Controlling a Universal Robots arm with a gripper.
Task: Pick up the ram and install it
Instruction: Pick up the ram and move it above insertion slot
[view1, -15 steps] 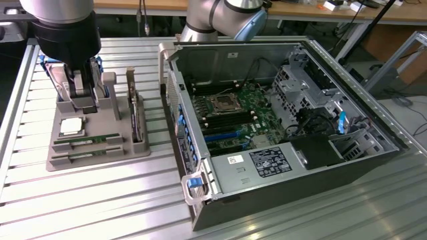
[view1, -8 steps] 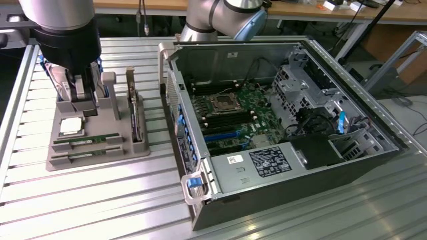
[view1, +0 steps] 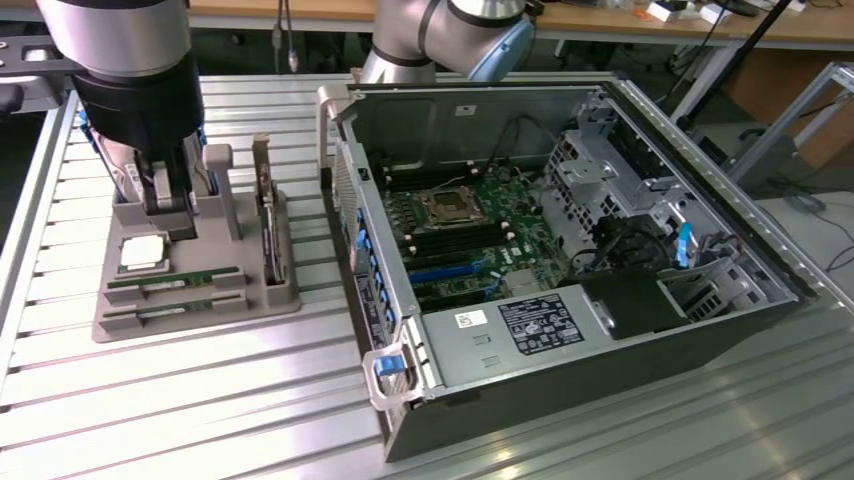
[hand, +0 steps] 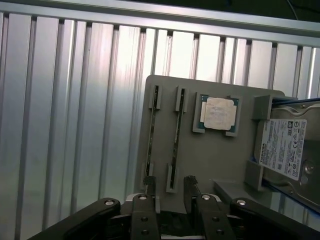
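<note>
Sitting beside the ram: processor chip, then hard drive.

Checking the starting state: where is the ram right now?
Two ram sticks sit side by side in slots of the gray holder at the exterior view's left, next to the processor chip and left of the open computer case.

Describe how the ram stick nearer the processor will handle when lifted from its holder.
The ram is a thin board standing on edge in the gray holder, so probably stiff and light. Its narrow edge offers the open gripper little surface; it may tilt or slip. A bare circuit board, likely fragile.
</note>
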